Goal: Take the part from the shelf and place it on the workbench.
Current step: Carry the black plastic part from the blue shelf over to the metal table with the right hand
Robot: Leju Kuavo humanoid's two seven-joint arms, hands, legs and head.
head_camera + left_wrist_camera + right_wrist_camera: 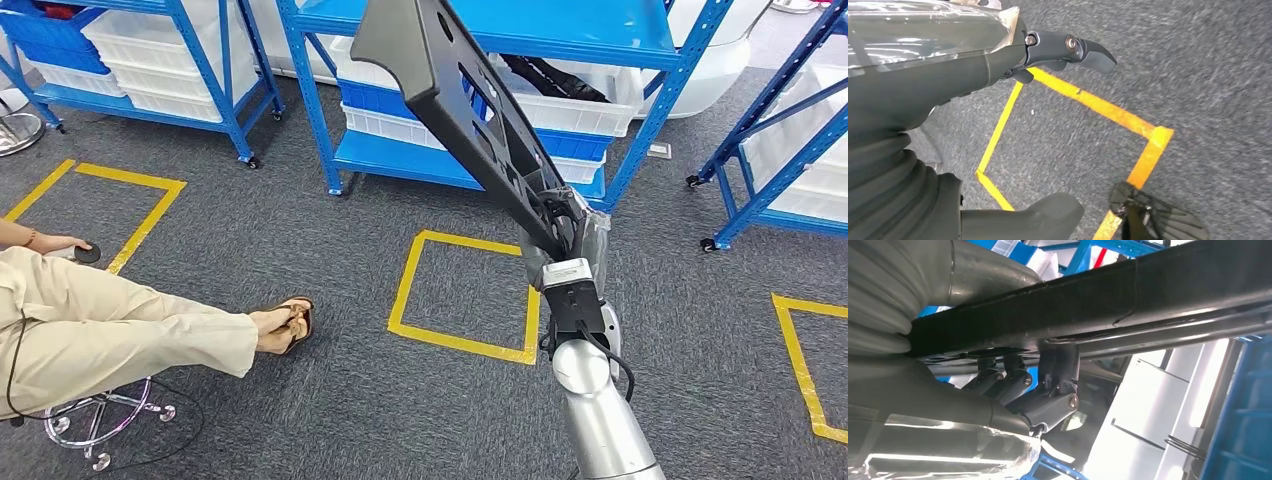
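the right hand (562, 225) grips one end of the long black part (455, 105), its fingers (1048, 402) curled around the bar, raising it before the blue shelf (520, 30). the left hand (998, 60) looks empty, fingers apart, over yellow floor tape (1098, 107).

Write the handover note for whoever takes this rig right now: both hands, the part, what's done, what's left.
Right hand: grips the long black part, held up and tilted in front of the blue shelves.
Left hand: holds nothing, fingers apart, hanging over the grey carpet with yellow tape squares.
Done: part is in the hand and off the shelf.
Left: carry it to the workbench and set it down.
Note: a seated person is on the robot's left.
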